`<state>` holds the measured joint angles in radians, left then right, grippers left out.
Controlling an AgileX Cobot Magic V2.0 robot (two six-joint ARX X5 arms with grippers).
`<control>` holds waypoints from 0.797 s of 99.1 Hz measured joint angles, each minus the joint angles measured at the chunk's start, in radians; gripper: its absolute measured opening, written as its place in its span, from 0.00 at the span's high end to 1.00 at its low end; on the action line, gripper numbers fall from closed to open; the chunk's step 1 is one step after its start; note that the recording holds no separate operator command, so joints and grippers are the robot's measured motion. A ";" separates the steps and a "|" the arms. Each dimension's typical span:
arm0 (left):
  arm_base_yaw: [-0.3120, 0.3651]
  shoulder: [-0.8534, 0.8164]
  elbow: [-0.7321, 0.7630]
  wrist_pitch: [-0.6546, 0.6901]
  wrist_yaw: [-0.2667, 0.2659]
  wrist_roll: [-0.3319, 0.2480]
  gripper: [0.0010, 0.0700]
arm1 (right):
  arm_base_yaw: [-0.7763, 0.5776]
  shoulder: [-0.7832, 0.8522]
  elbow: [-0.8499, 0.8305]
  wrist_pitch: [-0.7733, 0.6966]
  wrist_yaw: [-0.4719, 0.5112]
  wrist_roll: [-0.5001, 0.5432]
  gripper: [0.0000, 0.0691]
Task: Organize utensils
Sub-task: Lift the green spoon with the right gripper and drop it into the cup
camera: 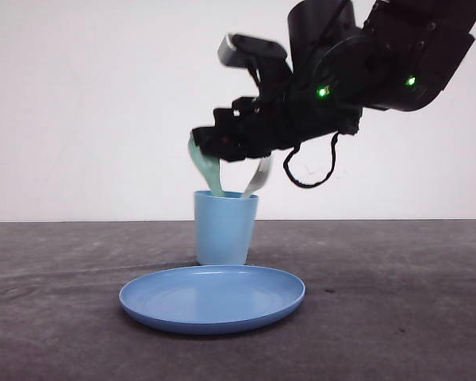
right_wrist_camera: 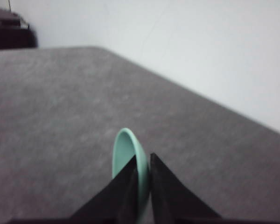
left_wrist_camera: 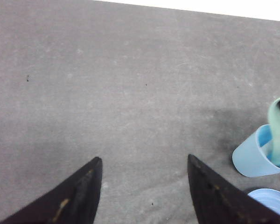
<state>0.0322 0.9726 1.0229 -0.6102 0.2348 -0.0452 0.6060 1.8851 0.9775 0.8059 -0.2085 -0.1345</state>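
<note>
Right gripper (camera: 210, 143) clamps the mint spoon (camera: 206, 167) above the blue cup (camera: 224, 226), white fork (camera: 257, 176) already inside, plate (camera: 213, 298) nearer; left gripper (left_wrist_camera: 144, 186) spread, holding nothing.

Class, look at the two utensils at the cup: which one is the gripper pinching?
The mint-green spoon, pinched at its bowl by the right gripper; the white fork leans free in the cup.

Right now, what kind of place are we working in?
Probably a bare lab test bench, not a kitchen: plain white wall, grey table, just one cup and plate.
</note>
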 joint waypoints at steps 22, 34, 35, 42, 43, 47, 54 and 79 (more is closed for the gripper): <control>0.000 0.000 0.000 0.000 0.000 0.000 0.51 | 0.008 0.001 0.003 -0.041 0.000 0.000 0.96; 0.000 0.000 0.000 0.000 0.000 0.000 0.51 | 0.008 0.001 0.003 -0.057 0.000 0.000 0.94; 0.000 0.000 0.000 0.000 0.000 0.000 0.51 | 0.008 0.001 0.003 -0.057 0.000 0.000 0.93; 0.000 0.000 0.000 0.000 0.000 0.000 0.51 | 0.010 0.001 0.003 -0.058 0.000 0.000 0.80; 0.000 0.000 0.000 0.000 0.000 0.000 0.51 | 0.010 0.001 0.003 -0.058 0.000 0.000 0.78; 0.000 0.000 0.000 0.000 0.000 0.000 0.51 | 0.010 0.001 0.003 -0.055 0.000 0.000 0.67; 0.000 0.000 0.000 0.000 0.000 0.000 0.51 | 0.010 0.001 0.003 -0.047 0.000 0.000 0.48; 0.000 0.000 0.000 0.000 0.000 0.000 0.51 | 0.010 -0.029 0.003 -0.052 0.000 0.000 0.22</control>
<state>0.0322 0.9726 1.0229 -0.6102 0.2348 -0.0452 0.6163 1.8561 0.9810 0.7540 -0.2089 -0.1345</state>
